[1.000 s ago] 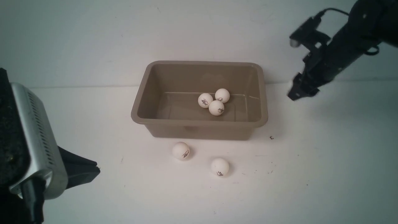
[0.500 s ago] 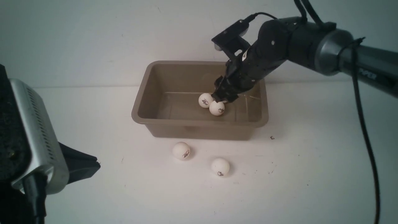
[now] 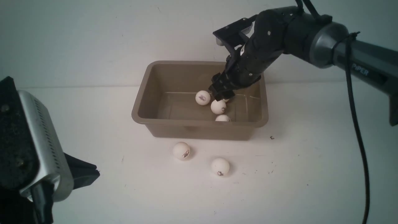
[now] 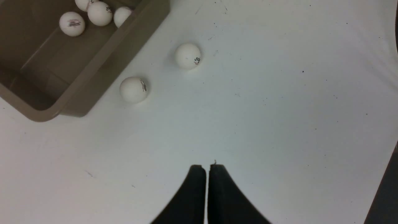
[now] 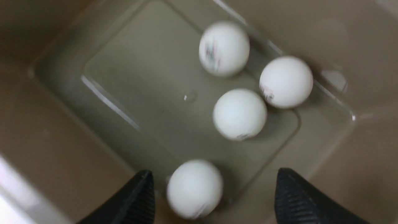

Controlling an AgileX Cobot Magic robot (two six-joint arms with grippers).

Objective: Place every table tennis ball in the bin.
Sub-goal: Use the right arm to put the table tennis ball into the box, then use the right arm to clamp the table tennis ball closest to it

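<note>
Right wrist view shows the right tool (image 5: pixel 214 174) spread wide, empty, over four table tennis balls (image 5: pixel 239 113) in the bin (image 5: pixel 46 140); left tool (image 4: pixel 206 170) pinched together above the worktop (image 4: pixel 279 109).

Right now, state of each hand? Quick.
Left hand: closed, empty.
Right hand: open inside the bin, holding nothing; a table tennis ball lies loose below it.
</note>
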